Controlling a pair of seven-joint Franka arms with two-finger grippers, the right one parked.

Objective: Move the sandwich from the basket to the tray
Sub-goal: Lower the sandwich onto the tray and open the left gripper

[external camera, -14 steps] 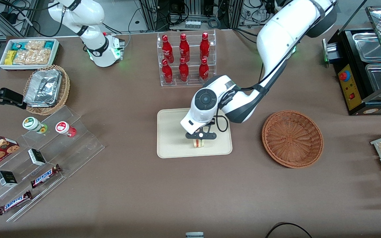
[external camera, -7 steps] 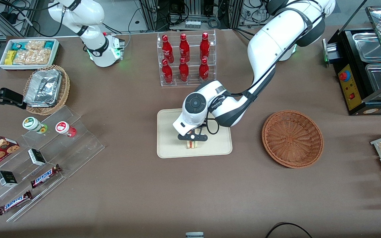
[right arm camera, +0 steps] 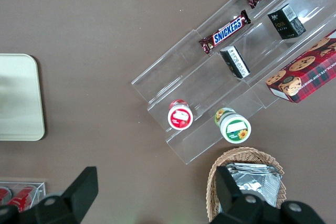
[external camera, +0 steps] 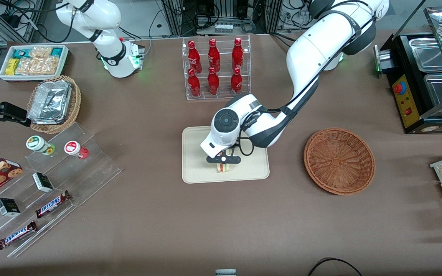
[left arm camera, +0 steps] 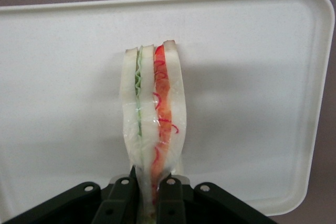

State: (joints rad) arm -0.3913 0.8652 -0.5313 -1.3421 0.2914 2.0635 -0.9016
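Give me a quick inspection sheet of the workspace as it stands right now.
Surface: brown table, no spills seen.
Job's things: sandwich held upright over the tray; contact with the tray cannot be told; basket empty.
Clutter: bottle rack, snack bin, foil containers, chocolate bars on a clear stand.
Grippers: gripper above the tray, shut on the sandwich's end.
Cables: black loop at the working arm's wrist.
Surroundings: warmer cabinet at the working arm's end.

The left arm reaches in from the working arm's end of the table, elbow bent, wrist angled downward. Its gripper (external camera: 223,164) points straight down, its 2 fingers (left arm camera: 122,199) closed tight on what they hold.
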